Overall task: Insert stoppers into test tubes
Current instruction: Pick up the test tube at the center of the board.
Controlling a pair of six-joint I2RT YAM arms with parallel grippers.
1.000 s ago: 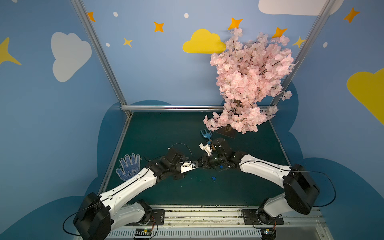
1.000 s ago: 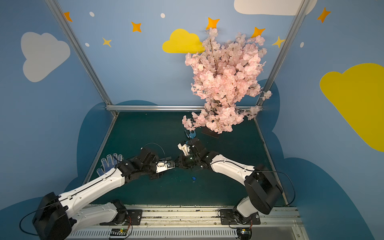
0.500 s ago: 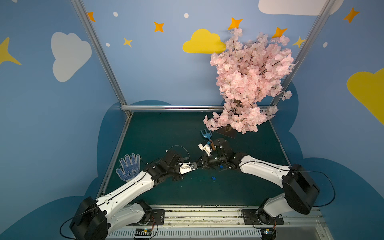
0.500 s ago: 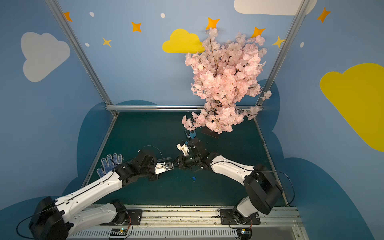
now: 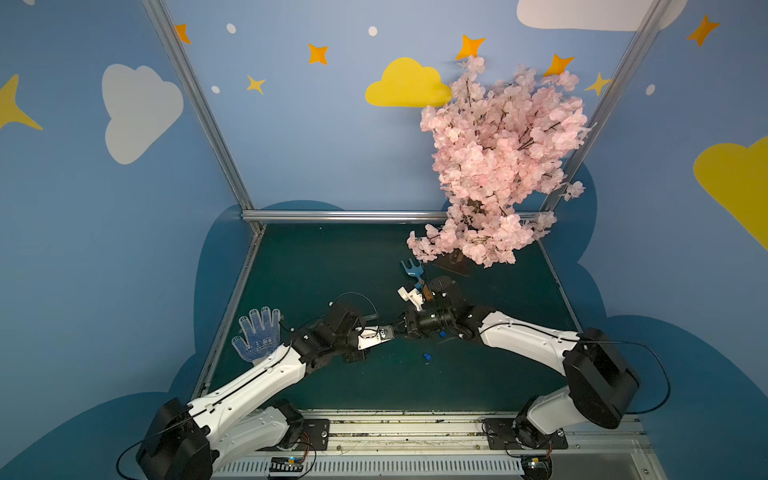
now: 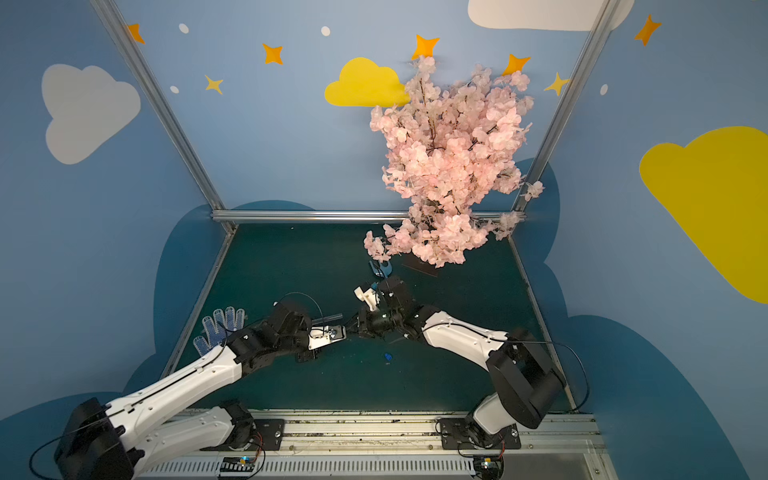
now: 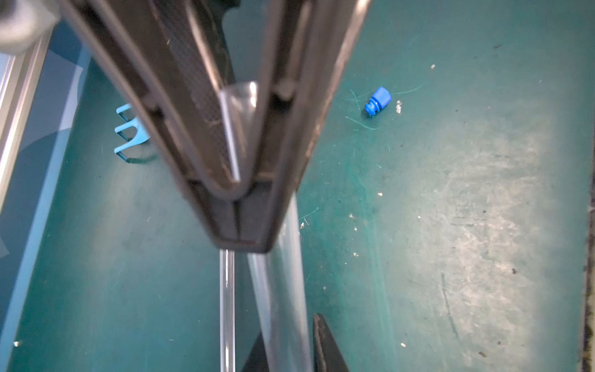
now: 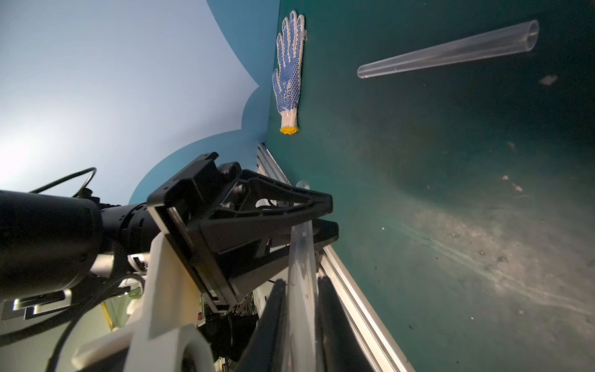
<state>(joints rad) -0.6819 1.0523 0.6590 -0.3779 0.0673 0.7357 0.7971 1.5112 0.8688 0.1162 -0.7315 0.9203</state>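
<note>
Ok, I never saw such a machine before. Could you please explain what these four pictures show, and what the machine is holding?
It is a robot with two white arms, each ending in a two-fingered hand. Two pictures look down on the whole booth from above. The other two come from small cameras on the wrists.

On the green mat lie a second clear tube, a small blue stopper, a blue garden fork and a dotted glove. A pink blossom tree stands at the back.

The left hand and the right hand are both closed on one clear test tube, which bridges them.
</note>
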